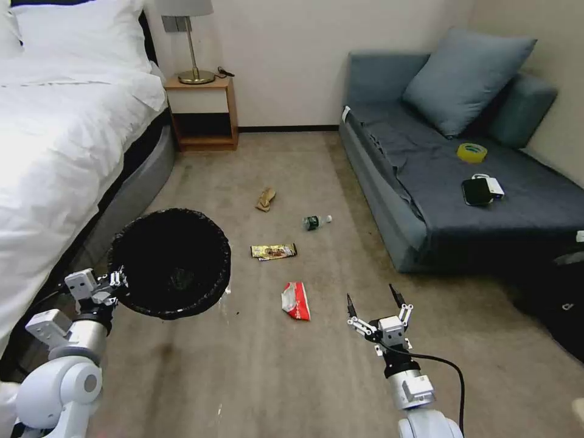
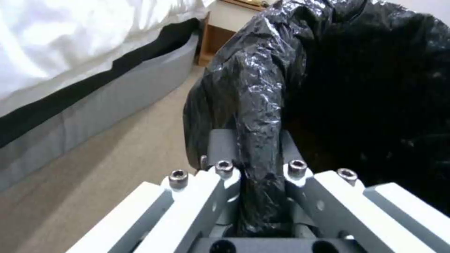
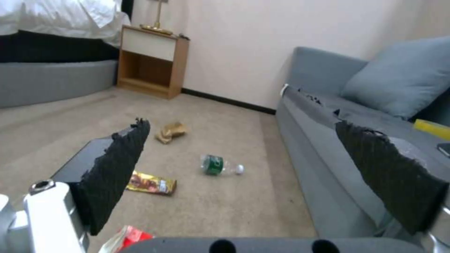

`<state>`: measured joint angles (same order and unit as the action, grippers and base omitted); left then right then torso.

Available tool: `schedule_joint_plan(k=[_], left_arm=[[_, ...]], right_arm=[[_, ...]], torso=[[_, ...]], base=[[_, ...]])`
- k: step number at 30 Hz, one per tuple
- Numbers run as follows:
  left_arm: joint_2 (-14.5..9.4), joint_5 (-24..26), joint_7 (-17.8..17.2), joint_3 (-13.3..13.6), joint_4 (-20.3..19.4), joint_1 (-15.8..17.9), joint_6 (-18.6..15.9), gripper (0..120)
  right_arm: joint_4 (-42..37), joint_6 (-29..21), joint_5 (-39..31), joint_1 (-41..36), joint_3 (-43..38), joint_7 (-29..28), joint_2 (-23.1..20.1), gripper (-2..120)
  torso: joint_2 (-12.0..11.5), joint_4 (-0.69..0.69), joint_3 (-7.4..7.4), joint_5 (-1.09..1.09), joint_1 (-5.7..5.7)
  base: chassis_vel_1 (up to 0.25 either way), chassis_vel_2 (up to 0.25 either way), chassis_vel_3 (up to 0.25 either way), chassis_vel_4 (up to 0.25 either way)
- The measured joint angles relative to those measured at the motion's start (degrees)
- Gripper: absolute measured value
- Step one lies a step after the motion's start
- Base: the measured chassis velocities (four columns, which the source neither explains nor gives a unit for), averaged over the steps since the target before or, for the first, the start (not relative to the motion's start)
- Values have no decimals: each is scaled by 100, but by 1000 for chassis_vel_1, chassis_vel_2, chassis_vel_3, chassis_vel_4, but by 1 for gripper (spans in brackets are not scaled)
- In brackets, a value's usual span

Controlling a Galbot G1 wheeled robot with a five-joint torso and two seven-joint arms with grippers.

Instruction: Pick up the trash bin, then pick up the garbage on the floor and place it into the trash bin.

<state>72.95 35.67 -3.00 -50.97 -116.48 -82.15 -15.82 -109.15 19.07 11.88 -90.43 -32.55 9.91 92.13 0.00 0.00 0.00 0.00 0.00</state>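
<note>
With the bin (image 1: 170, 263) lifted beside the bed by the left gripper (image 2: 255, 165) clamping its rim, four garbage pieces (image 1: 295, 301) remain on the floor before the wide-spread right gripper (image 1: 372, 307).

At lower left of the head view, the round bin (image 1: 170, 263) wears a crinkly, glossy black plastic bag; the left gripper (image 1: 115, 281) at its rim is white and grey. On the beige carpet (image 1: 255, 365) lie a red-and-white wrapper (image 1: 296, 301) at centre, a yellow-brown snack wrapper (image 1: 274, 250) above it, a small green bottle with a white cap (image 1: 316, 221), and crumpled tan paper (image 1: 265, 199). At lower right, the right gripper (image 1: 374, 299) has black fingertips on a white body. The bed linen (image 1: 55, 121) at upper left is white. At right, the grey-blue sofa (image 1: 450, 182) carries a yellow tape roll (image 1: 472, 152) and a black phone (image 1: 477, 191).
</note>
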Motion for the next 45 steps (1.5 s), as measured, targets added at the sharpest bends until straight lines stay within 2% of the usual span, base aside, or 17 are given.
schedule_joint_plan(k=[25, 38, 41, 43, 44, 45], left_arm=[[-23, 38, 9, -141, 23, 26, -2, 5], [-22, 82, -6, -188, 69, 57, -11, 5], [-59, 92, -5, -221, 106, 60, -18, 5], [-101, 115, 6, -273, 139, 60, -37, 5], [-101, 115, 6, -273, 139, 60, -37, 5], [-117, 130, 26, -305, 160, 52, -49, 5]], right_arm=[[173, -48, 16, 122, 181, 48, 0, 100], [519, -113, -64, 400, 626, -119, -9, 100], [659, -392, -383, 562, 967, -181, -265, 100], [747, -997, -1001, 704, 1326, -509, -625, 100], [747, -997, -1001, 704, 1326, -509, -625, 100], [791, -1528, -1366, 803, 1602, -757, -894, 100]], torso=[[0, 1, 0, 0, 0], [0, 0, 0, 0, 0], [0, 0, 0, 0, 0], [0, 1, -1, -1, 0], [0, 1, -1, -1, 0], [0, 1, -1, 1, 0]], base=[[-151, 151, 154, -153], [-134, 128, 138, -129], [0, 0, 0, 0], [0, 0, 0, 0], [0, 0, 0, 0], [0, 0, 0, 0]])
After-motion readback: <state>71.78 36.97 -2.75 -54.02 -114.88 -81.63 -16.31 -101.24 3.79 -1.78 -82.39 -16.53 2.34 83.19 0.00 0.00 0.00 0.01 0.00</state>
